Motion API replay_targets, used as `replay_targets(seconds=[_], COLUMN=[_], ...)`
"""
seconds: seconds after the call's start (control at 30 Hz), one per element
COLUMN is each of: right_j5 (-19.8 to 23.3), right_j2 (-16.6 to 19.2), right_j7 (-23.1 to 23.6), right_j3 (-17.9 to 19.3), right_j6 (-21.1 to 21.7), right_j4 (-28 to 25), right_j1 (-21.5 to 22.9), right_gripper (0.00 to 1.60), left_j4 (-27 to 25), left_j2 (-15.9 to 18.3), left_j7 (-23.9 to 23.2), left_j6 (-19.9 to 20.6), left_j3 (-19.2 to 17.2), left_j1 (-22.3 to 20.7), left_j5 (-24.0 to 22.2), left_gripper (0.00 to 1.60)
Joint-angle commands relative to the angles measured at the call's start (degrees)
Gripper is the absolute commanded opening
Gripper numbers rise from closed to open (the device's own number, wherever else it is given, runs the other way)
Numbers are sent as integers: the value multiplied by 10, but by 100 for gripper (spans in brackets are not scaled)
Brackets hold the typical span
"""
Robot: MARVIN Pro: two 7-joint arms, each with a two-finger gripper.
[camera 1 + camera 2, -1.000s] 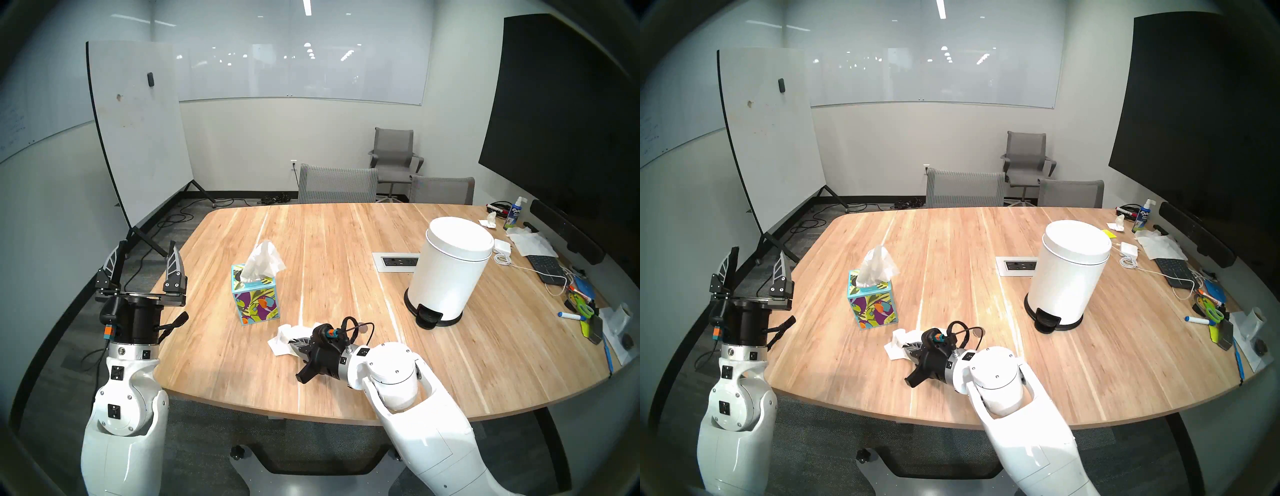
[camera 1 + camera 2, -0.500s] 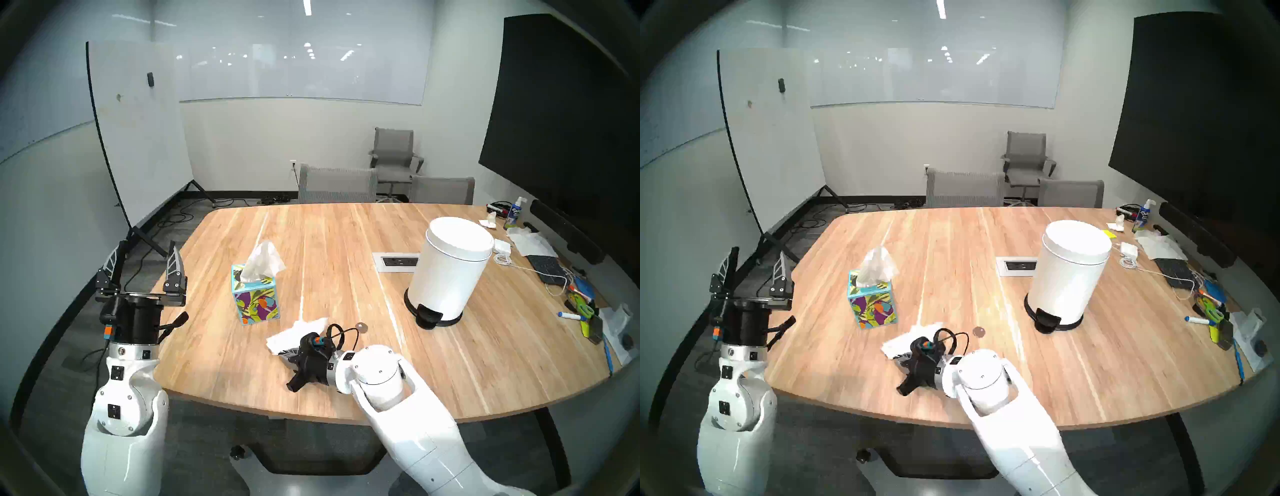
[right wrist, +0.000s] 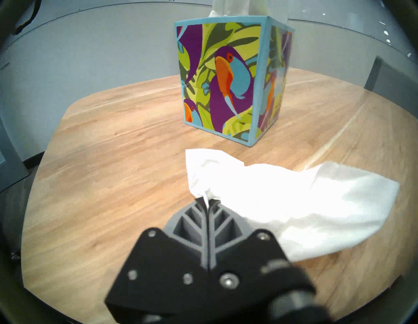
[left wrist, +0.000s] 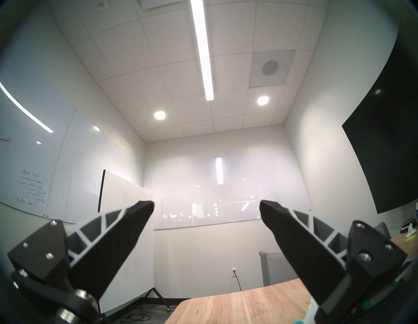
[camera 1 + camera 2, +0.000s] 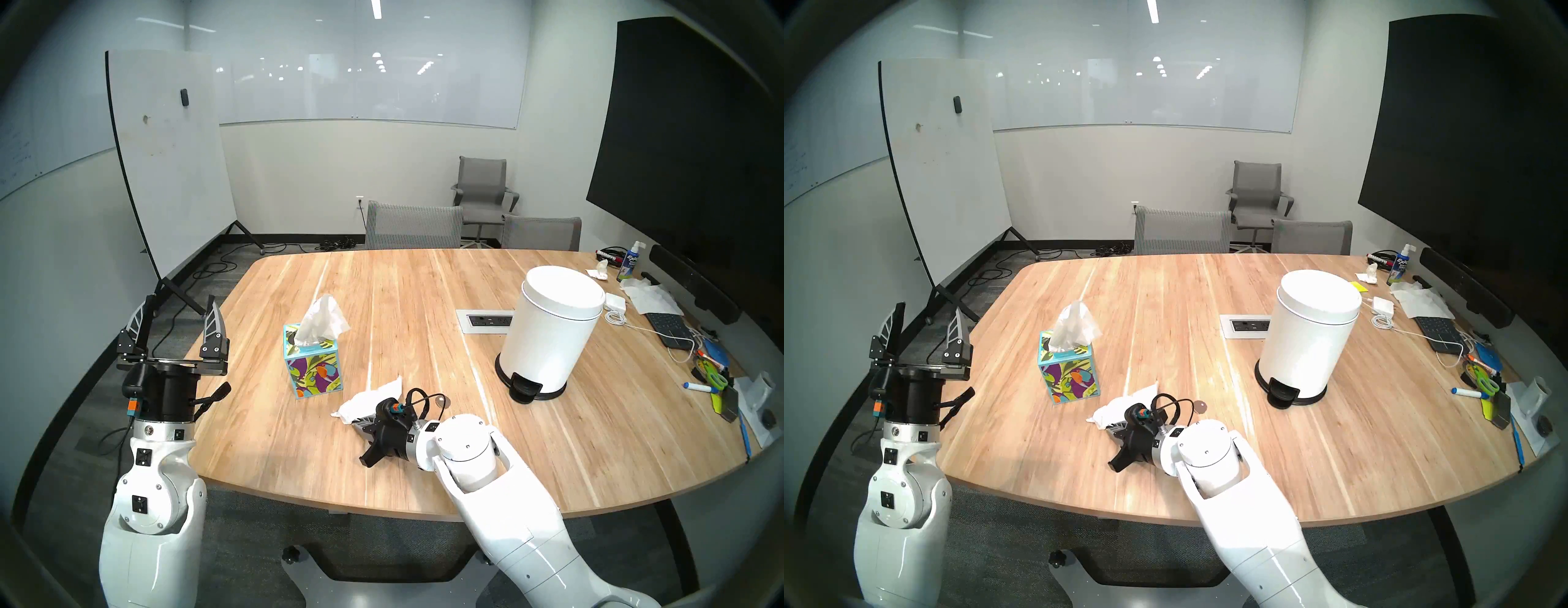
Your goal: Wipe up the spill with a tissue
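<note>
My right gripper (image 5: 361, 423) lies low over the wooden table (image 5: 551, 446), shut on a crumpled white tissue (image 5: 373, 399). In the right wrist view the tissue (image 3: 294, 199) is pinched at the fingertips (image 3: 204, 202) and trails to the right on the wood. A small round glossy blot of the spill (image 5: 441, 399) sits just right of the wrist, partly behind its cable, and is apart from the tissue (image 5: 1123, 403). The toucan-print tissue box (image 5: 314, 365) stands left of and beyond the gripper. My left gripper (image 5: 180, 299) is raised off the table's left edge, open and empty.
A white pedal bin (image 5: 551, 327) stands at the right, with a power outlet plate (image 5: 483, 320) beside it. Markers, scissors, cables and papers (image 5: 704, 369) crowd the right edge. Grey chairs (image 5: 413, 225) line the far side.
My right gripper dragged the tissue toward the near left, then came back a little to the right. The tissue now trails out toward the far right. The left arm has not moved.
</note>
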Motion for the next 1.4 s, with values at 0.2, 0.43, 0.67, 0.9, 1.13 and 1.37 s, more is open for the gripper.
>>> replay_targets(seconds=[0.2,0.43,0.67,0.9,1.13,1.37], right_j5=[2,0,1,5,7,4], right_j2=[-25,-33,-25,-13,-22,-49], right_j7=[1,1,-7,-18,-15,-18], right_j3=[-23,-38,-26,0,-7,-38], right_j6=[-13,-9,-7,-19,-29,-28], right_j4=[-12,-10,13,29,36,43], right_j1=[10,15,16,11,19,31], right_gripper=[0,0,0,0,0,0], left_j4=[-10,-10,-10,-10,-10,-10], left_j2=[-1,-1,-1,-1,-1,-1], left_j7=[0,0,1,1,1,0], left_j6=[-4,-4,-4,-4,-4,-4], left_j3=[-1,-1,-1,-1,-1,-1], left_j1=[1,1,2,1,2,1], left_j5=[0,0,0,0,0,0], left_gripper=[160,160,160,160,160,160])
